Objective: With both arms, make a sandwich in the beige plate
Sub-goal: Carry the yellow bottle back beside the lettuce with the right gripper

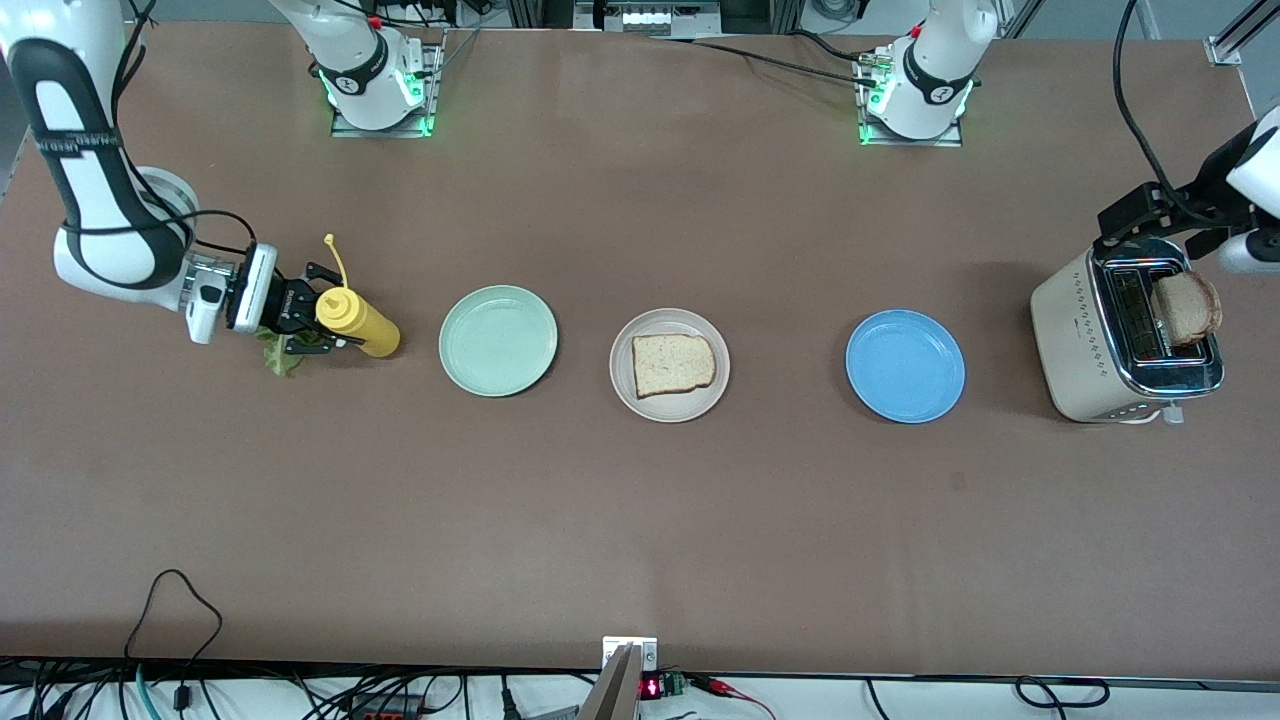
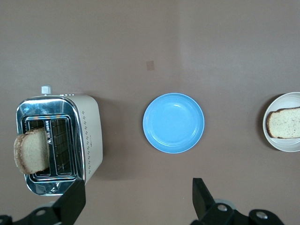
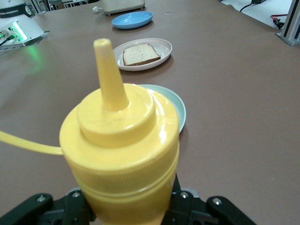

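The beige plate (image 1: 625,390) lies mid-table with one untoasted bread slice (image 1: 673,364) on it; both also show in the left wrist view, plate (image 2: 289,144) and slice (image 2: 284,123). A second slice (image 1: 1186,307) sticks up out of the toaster (image 1: 1075,340). My left gripper (image 1: 1140,222) hangs over the toaster, open and empty (image 2: 137,201). My right gripper (image 1: 318,322) is shut around a tilted yellow squeeze bottle (image 1: 358,320), which fills the right wrist view (image 3: 122,154). A green lettuce leaf (image 1: 280,356) lies on the table under that gripper.
A mint-green plate (image 1: 498,340) lies between the bottle and the beige plate. A blue plate (image 1: 905,365) lies between the beige plate and the toaster. The bottle's open cap strap (image 1: 335,258) sticks up from it.
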`<move>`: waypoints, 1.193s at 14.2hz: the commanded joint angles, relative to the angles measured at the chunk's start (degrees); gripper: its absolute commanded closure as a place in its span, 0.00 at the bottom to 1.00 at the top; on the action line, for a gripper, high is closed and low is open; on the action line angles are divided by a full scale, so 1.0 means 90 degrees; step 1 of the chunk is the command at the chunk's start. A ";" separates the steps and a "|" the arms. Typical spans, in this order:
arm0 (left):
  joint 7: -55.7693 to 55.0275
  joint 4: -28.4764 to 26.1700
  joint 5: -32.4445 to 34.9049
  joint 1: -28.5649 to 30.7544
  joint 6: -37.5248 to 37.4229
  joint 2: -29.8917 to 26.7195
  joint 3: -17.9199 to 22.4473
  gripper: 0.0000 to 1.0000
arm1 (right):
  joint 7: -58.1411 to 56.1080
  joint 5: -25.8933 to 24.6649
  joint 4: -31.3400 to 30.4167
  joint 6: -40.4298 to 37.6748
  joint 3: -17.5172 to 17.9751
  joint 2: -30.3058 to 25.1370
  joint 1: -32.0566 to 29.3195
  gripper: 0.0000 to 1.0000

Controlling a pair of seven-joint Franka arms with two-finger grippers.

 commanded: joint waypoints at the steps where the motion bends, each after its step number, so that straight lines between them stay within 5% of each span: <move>1: 0.0042 -0.0157 0.0011 -0.0051 0.0019 -0.0082 -0.0006 0.00 | -0.0448 0.0295 0.0068 -0.0161 0.0158 0.0340 -0.0258 1.00; 3: 0.0051 -0.0333 0.0011 -0.0012 0.0107 -0.0151 -0.0006 0.00 | -0.0605 0.0423 0.0068 -0.0161 0.0158 0.0468 -0.0259 1.00; 5: 0.0061 -0.0382 0.0011 -0.0002 0.0156 -0.0161 -0.0006 0.00 | -0.0596 0.0433 0.0077 -0.0161 0.0158 0.0459 -0.0259 0.85; 6: 0.0061 -0.0402 0.0011 -0.0002 0.0146 -0.0151 -0.0006 0.00 | -0.0586 0.0424 0.0077 -0.0142 0.0158 0.0458 -0.0259 0.67; 7: 0.0061 -0.0431 0.0011 -0.0002 0.0175 -0.0131 -0.0006 0.00 | -0.0567 0.0424 0.0077 -0.0141 0.0158 0.0458 -0.0259 0.38; 9: 0.0061 -0.0480 0.0011 -0.0051 0.0166 -0.0141 -0.0026 0.00 | -0.0547 0.0424 0.0087 -0.0161 0.0158 0.0449 -0.0259 0.00; 17: 0.0042 -0.0451 0.0011 -0.0002 0.0185 -0.0141 -0.0036 0.00 | -0.0557 0.0424 0.0107 -0.0161 0.0148 0.0400 -0.0376 0.00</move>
